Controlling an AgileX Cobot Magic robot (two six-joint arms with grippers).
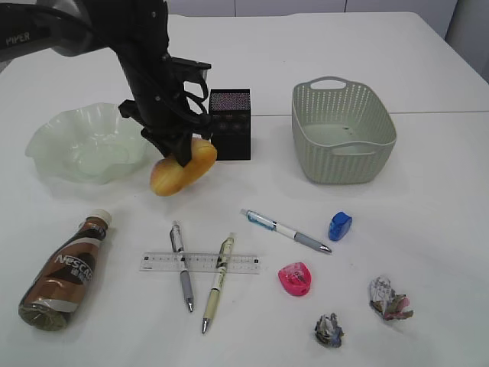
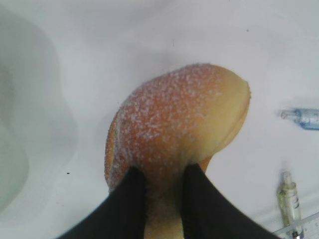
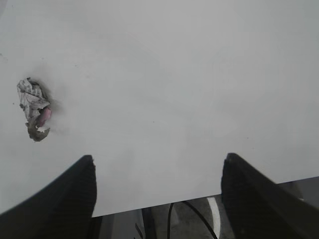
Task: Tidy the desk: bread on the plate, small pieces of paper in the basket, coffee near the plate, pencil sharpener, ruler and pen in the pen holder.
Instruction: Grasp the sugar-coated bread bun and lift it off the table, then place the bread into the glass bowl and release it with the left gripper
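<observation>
Left gripper (image 1: 186,155) pinching bread (image 1: 183,167), bun lifted off desk (image 1: 428,69), hanging between plate (image 1: 53,149) and pen holder (image 1: 230,124). Right gripper (image 3: 158,189) jaws wide apart, empty, over desk's near edge beside paper ball (image 3: 34,108). Near row: second paper ball (image 1: 328,330), coffee (image 1: 65,273) lying on side at left, pink sharpener (image 1: 296,278). Middle: ruler (image 1: 199,262) flat under two pens (image 1: 182,266), third pen (image 1: 286,230) and blue sharpener (image 1: 340,226) to right. Far: basket (image 1: 342,131) upright at right, pen holder just behind bread, close to arm's path.
</observation>
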